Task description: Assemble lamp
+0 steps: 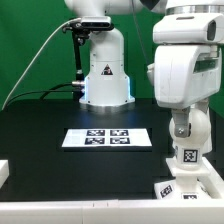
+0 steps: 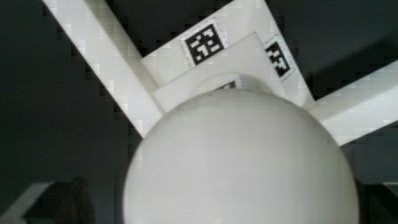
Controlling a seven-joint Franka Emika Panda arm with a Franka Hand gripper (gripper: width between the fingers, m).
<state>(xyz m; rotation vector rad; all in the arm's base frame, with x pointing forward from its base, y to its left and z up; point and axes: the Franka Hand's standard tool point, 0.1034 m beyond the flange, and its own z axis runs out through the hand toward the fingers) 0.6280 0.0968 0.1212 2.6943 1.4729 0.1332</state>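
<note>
The white bulb fills the wrist view, its round head between my dark fingers. My gripper is shut on it. In the exterior view my gripper is at the right front and holds the bulb upright, its tagged lower part pointing down just above the flat square base. I cannot tell whether bulb and base touch. The base also shows behind the bulb in the wrist view, with tags on its edge. The shade is out of view.
The marker board lies in the middle of the black table. The robot's pedestal stands at the back. A white edge shows at the exterior view's front left. A green backdrop lies behind.
</note>
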